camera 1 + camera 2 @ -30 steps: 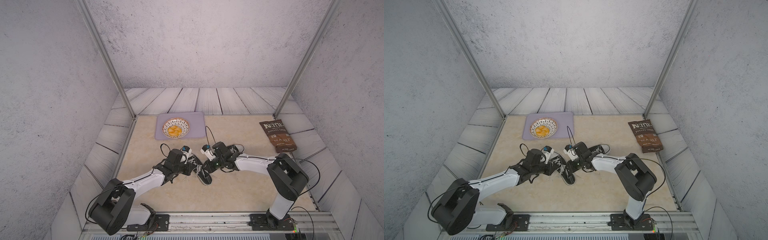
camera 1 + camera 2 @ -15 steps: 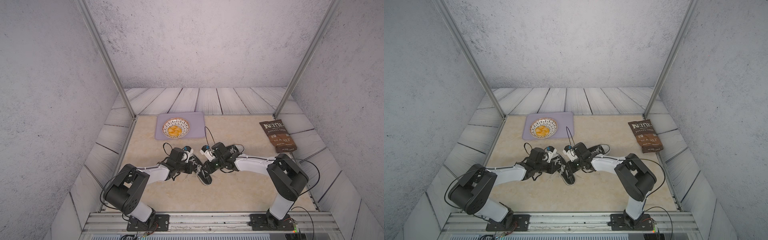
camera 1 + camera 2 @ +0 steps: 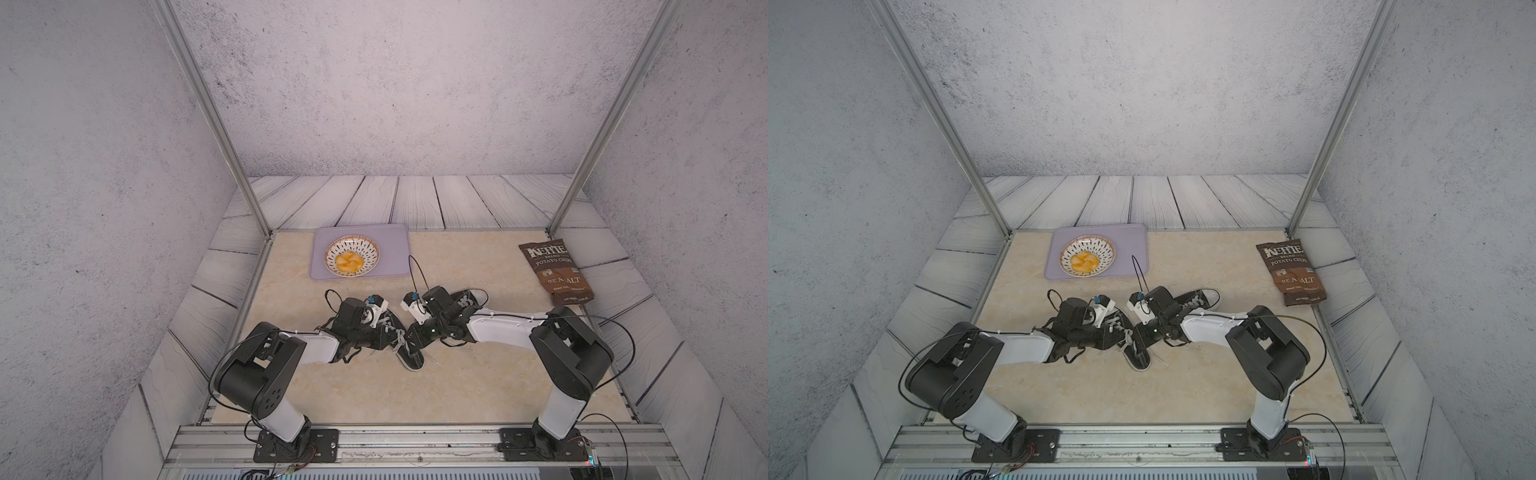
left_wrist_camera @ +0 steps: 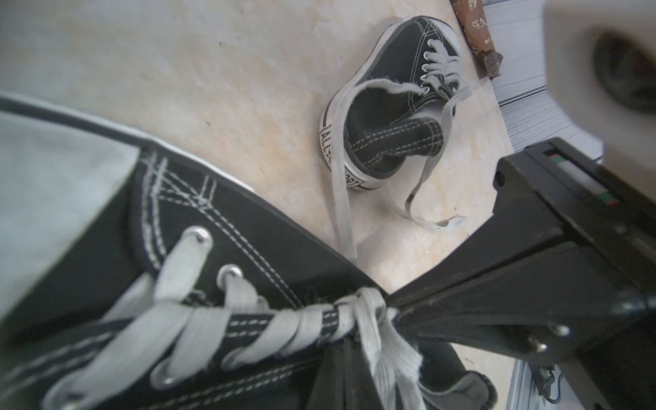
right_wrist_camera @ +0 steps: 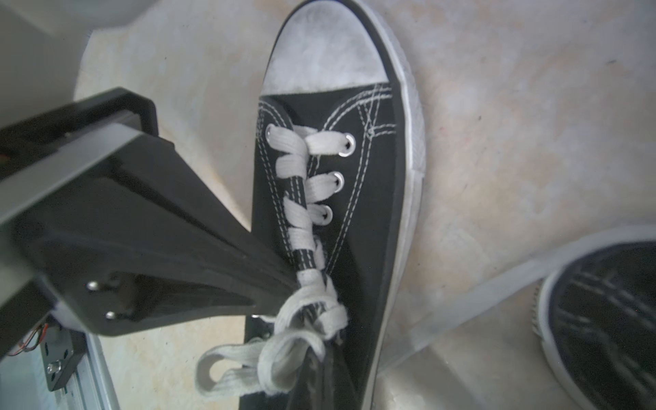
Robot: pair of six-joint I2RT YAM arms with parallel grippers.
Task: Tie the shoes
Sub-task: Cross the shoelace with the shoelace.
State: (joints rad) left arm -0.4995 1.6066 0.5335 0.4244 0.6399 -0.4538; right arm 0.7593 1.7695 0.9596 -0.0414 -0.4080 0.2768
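One of the shoes [image 3: 409,353] [image 3: 1138,357], black with a white toe cap, lies mid-mat between my two grippers. My left gripper [image 3: 394,337] [image 4: 342,355] is shut, its tip at the white lace [image 4: 376,319] over the tongue. From the opposite side my right gripper [image 3: 411,337] [image 5: 319,362] is shut on the same bunched lace [image 5: 284,355], with a loose loop hanging beside it. In the right wrist view the left fingers [image 5: 248,269] meet the lace knot. The other shoe [image 3: 471,297] [image 4: 390,106] lies behind the right arm with its laces loose.
A lilac tray [image 3: 392,245] with a bowl of chips [image 3: 351,259] sits at the back of the mat. At the back right lies a brown chip bag [image 3: 555,270]. Metal frame posts [image 3: 208,112] stand at the mat's rear corners.
The left arm's elbow has swung up and inward while its gripper stayed at the shoe and closed the last bit on the lace. The right arm has not moved.
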